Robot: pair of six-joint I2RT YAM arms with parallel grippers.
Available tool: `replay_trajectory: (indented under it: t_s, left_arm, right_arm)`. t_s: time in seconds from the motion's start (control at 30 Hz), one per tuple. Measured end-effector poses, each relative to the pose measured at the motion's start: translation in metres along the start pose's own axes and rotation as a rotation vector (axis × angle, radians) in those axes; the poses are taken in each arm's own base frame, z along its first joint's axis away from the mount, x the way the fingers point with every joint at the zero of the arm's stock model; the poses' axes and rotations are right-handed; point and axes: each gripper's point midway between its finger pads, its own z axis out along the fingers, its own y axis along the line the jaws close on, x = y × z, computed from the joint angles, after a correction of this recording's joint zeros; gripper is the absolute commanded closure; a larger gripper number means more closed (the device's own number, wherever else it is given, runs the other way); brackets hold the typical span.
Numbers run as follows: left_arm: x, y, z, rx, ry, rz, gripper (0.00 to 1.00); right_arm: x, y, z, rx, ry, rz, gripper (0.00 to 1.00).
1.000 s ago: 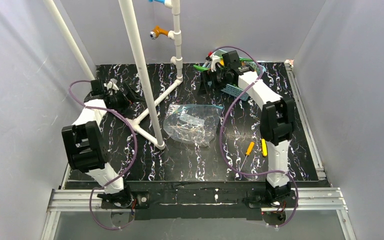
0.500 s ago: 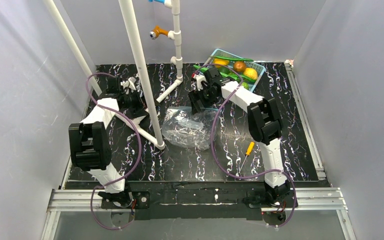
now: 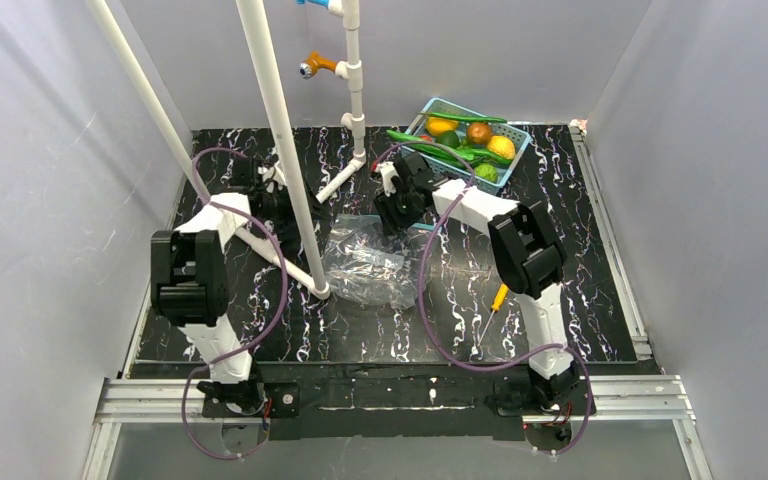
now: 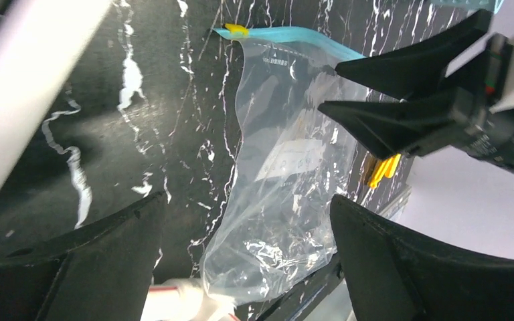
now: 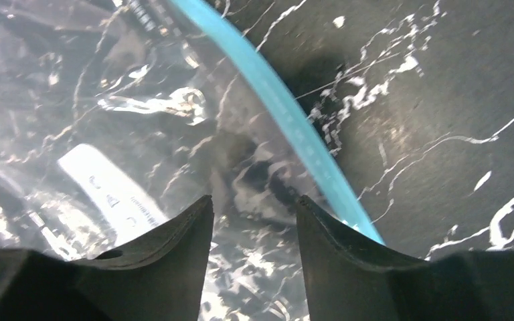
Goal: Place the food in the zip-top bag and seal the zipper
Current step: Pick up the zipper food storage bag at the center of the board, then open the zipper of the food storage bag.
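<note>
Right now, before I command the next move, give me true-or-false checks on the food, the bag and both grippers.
1. The food is inside the zip-top bag. False: it sits in the basket.
2. The right gripper is open above the bag, beside the zipper. True.
3. The left gripper is shut on the bag. False: its jaws are wide apart, holding nothing.
4. A screwdriver lies on the table, right of the bag in the top view. True.
</note>
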Motion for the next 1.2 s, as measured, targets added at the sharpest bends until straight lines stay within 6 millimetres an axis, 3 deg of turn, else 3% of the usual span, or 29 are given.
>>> replay_trajectory:
  t_s: [0.17,0.33,0.4,0.47,0.6,0.8,1.03,1.2]
  left_arm:
    - [0.020,-0.001,0.035,0.022,0.113,-0.018,0.14]
    - [0.036,-0.003,0.055,0.020,0.180,-0.022,0.26]
    - [0.037,-0.005,0.058,0.029,0.185,-0.022,0.44]
    - [0.037,-0.008,0.062,0.047,0.188,-0.029,0.68]
    - [0.037,-0.015,0.065,0.083,0.191,-0.025,1.00]
    - [0.029,-0.031,0.055,0.139,0.127,0.062,1.00]
    - [0.022,-0.083,0.028,0.321,0.030,0.254,1.00]
    - [0.031,-0.102,0.026,0.397,0.042,0.340,1.00]
  right_arm:
    - [0.004,0.016,-0.013,-0.018,-0.014,0.025,0.36]
    - [0.012,0.029,-0.031,-0.041,-0.041,0.142,0.27]
    - [0.015,0.032,-0.039,-0.039,-0.050,0.196,0.21]
    - [0.014,0.034,-0.046,-0.025,-0.062,0.263,0.19]
    - [0.009,0.034,-0.058,0.001,-0.066,0.392,0.16]
    - [0.004,0.026,-0.084,-0.021,-0.072,0.532,0.07]
    - [-0.003,0.004,-0.133,-0.092,-0.149,0.575,0.02]
    - [0.027,-0.020,-0.152,-0.158,-0.191,0.642,0.02]
